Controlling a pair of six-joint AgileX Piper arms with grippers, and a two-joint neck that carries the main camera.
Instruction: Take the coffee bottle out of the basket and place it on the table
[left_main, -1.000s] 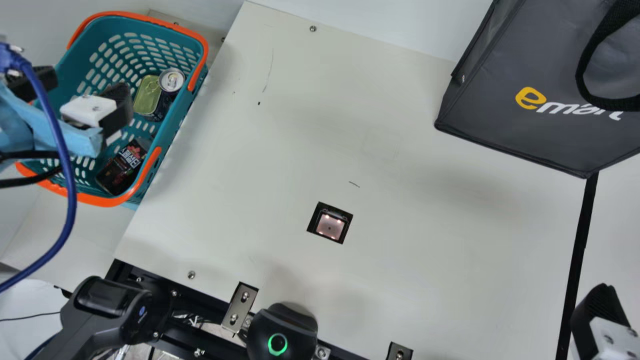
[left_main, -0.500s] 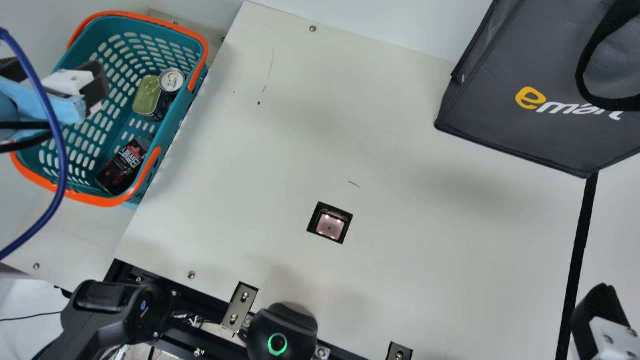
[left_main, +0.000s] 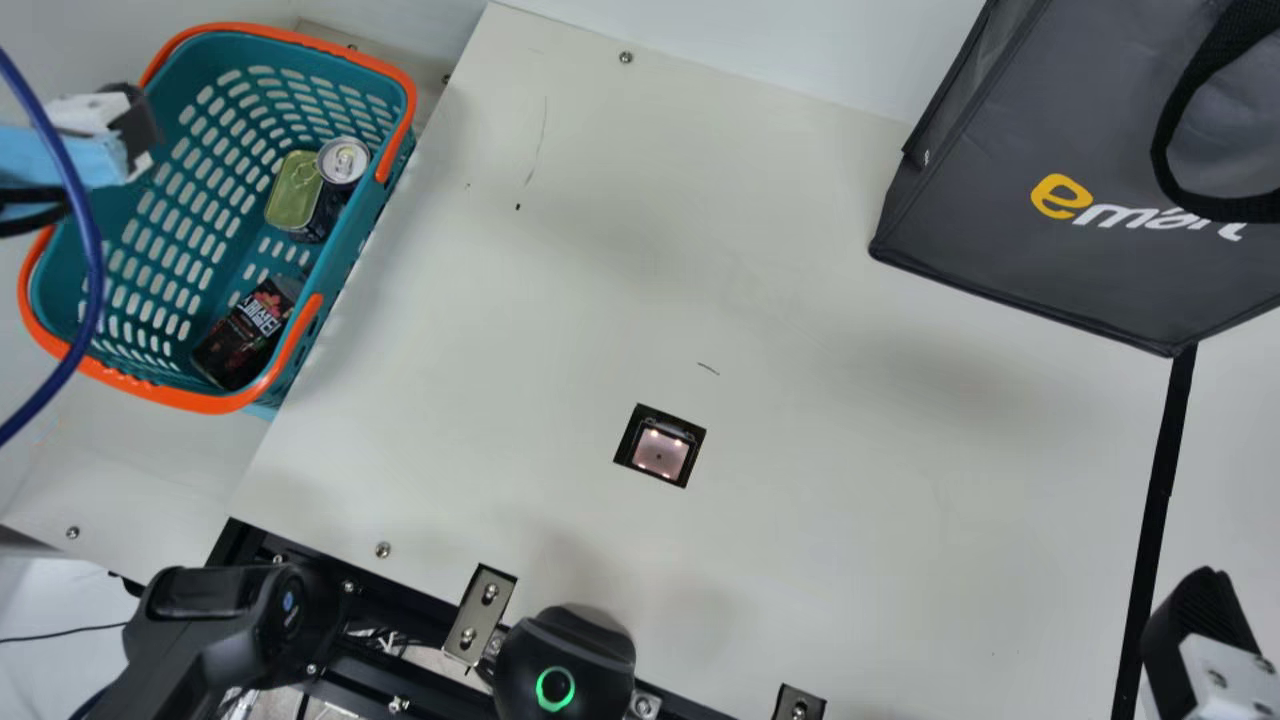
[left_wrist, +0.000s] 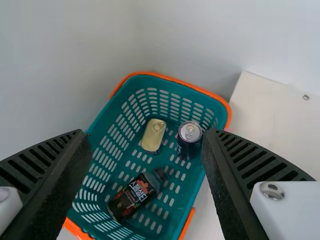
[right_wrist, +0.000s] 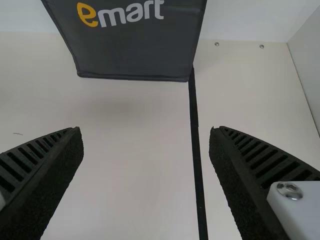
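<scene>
Coffee bottle (left_wrist: 133, 196) — lying aslant, cap toward can (left_wrist: 188, 145).

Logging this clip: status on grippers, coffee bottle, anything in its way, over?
Left gripper open, empty, by basket; right gripper open, empty, over table. Coffee bottle lying in basket. Flat tin, drink can also inside, neither covering it.

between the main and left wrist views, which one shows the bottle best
The left wrist view: the bottle lies there in full sight on its side in the basket, label and cap both visible. The main view shows its body and label too, but its cap end is hard to make out beside the basket's wall.
</scene>
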